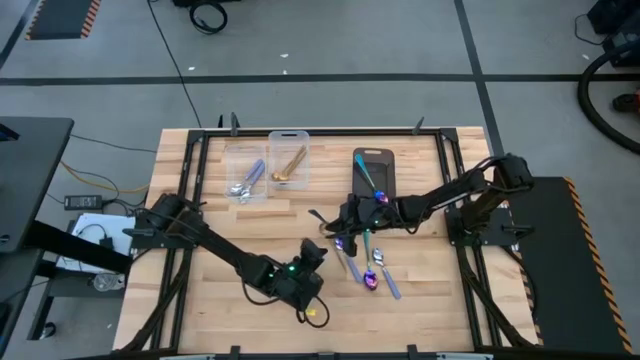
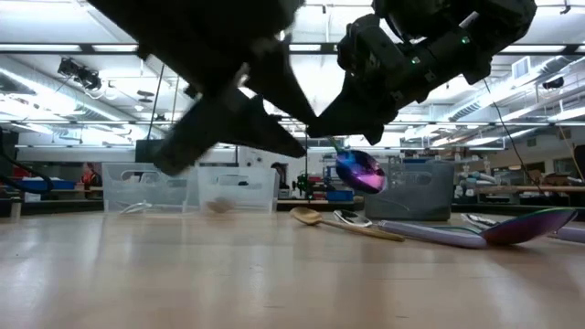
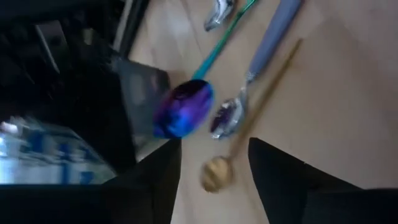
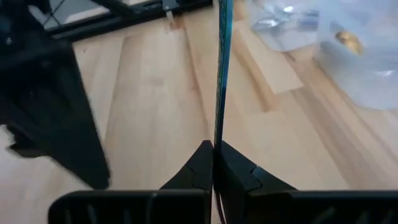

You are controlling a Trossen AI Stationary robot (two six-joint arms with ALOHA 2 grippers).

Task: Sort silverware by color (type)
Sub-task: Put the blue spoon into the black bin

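Table (image 1: 200, 210): sorting partly done. Far clear bins (image 1: 265, 165) hold two lavender-handled and two gold spoons; several spoons (image 1: 375, 275) remain loose mid-table. Right pincer (image 4: 214, 163) clamped on teal-handled spoon (image 2: 359, 171), lifted. Left pincer (image 3: 214, 168) open, empty, above gold spoon (image 3: 217, 173).

1. The table (image 1: 200, 290) is pale wooden planks with a smooth, matt finish.
2. The held spoon (image 3: 185, 115) has a glossy, mirror-like blue-purple metal bowl.
3. The gold spoon (image 2: 343, 225) looks like polished metal.
4. The two bins (image 1: 262, 160) at the far left are clear, shiny plastic.
5. The dark tray (image 1: 385, 160) beside them looks matt.
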